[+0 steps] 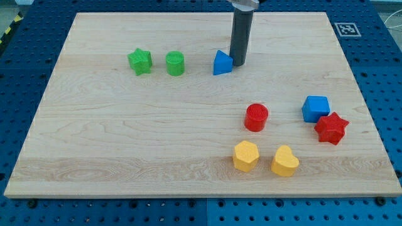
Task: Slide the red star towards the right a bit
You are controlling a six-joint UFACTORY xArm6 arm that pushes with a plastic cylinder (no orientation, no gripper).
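Observation:
The red star [331, 128] lies near the board's right edge, touching the lower right of a blue cube [315, 108]. My tip [238, 63] stands in the upper middle of the board, right beside a blue triangle [222, 63], far up and left of the red star.
A red cylinder [256, 117] sits left of the blue cube. A yellow hexagon [245, 156] and a yellow heart [285, 161] lie below it. A green star [140, 61] and a green cylinder [175, 63] sit at the upper left. The wooden board's right edge [370, 119] is close to the red star.

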